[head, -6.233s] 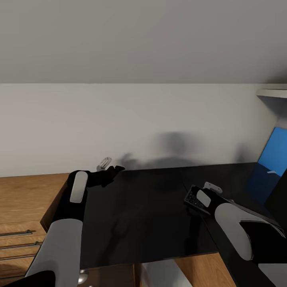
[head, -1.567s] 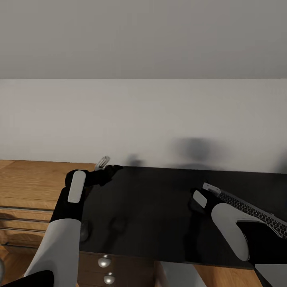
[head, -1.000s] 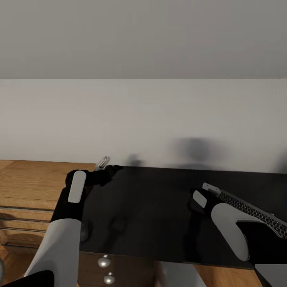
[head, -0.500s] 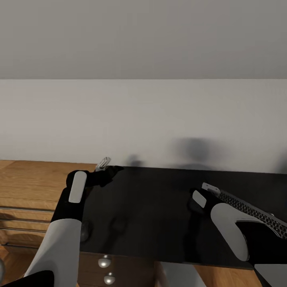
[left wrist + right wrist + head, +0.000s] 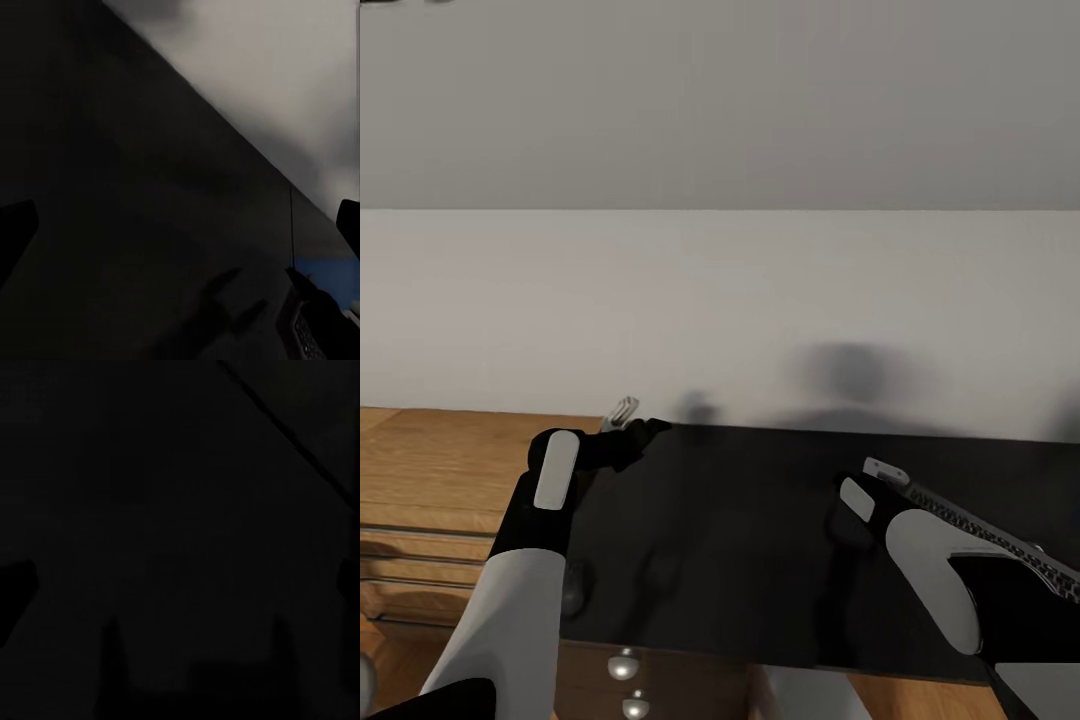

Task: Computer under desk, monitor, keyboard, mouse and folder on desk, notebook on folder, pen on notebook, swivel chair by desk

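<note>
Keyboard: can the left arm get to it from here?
Probably not easily. The keyboard is at the desk's far right, partly behind the right arm, while the left gripper hovers at the left back corner. Bare desk between, but a long reach.

Our count at the workspace

We see one black desk point(image 5: 740, 520), one keyboard point(image 5: 1000, 535), two silver drawer knobs point(image 5: 622, 665), one wooden chest point(image 5: 430, 470), one sliver of something blue, and two robot arms.
</note>
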